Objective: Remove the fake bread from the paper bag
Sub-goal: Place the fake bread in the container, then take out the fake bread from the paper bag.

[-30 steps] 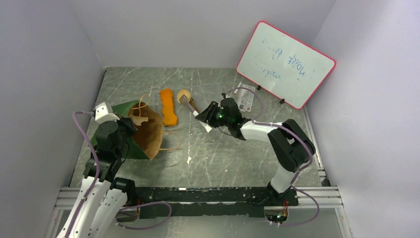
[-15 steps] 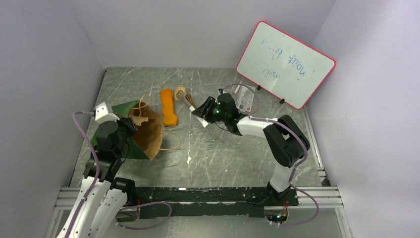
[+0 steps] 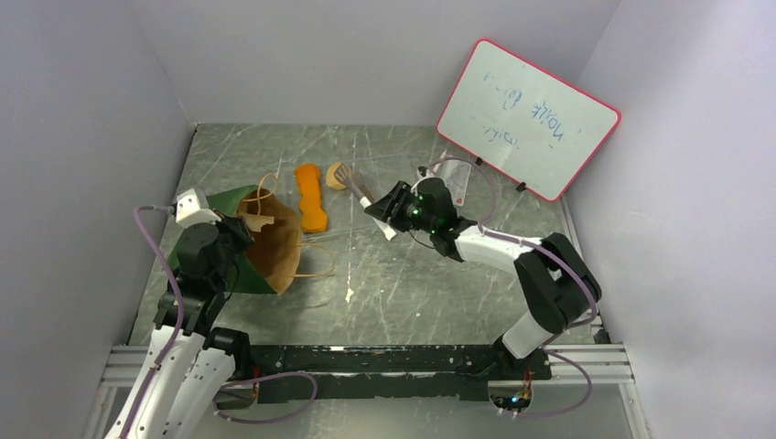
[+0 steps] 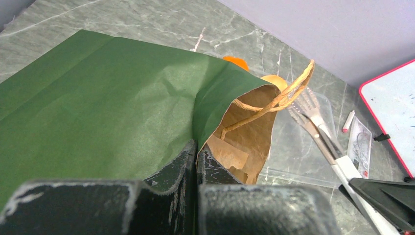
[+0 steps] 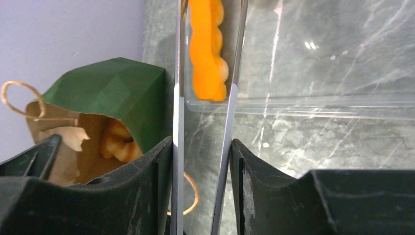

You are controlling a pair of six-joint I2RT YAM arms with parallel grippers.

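Pinches the rim of the bag [image 4: 98, 98] in the left hand [image 4: 196, 161], jaws pressed together on the paper with no gap. Has that bag on its side on the bench [image 3: 412, 274], green face up under and left of the hand, brown mouth gaping just ahead of the fingertips. Shows a tan cord handle [image 4: 288, 93] looping up from the mouth's far edge, beyond the left hand.

Holds one croissant [image 5: 117, 142] inside the bag, down in the brown interior, to the left of the right hand [image 5: 201, 144] and partly hidden by the green flap.

Clamps tongs [image 5: 177, 112] in the right hand, jaws narrowed onto the two metal arms, those arms apart and running straight out ahead of the fingertips. Frames an orange loaf [image 5: 208, 49] between the tong arms, ahead of the right hand, lying in a clear tray [image 5: 318, 110] on the bench; cannot tell whether touched by the tongs. Puts a round bun [image 3: 336, 178] at the tong tips, farthest out from the right hand, beside the loaf's far end; contact unclear from above.

Leaves the two hands well apart, bag mouth and loaf between. Stands a whiteboard [image 3: 526, 119] off to the right of the right hand, tilted near the back wall.
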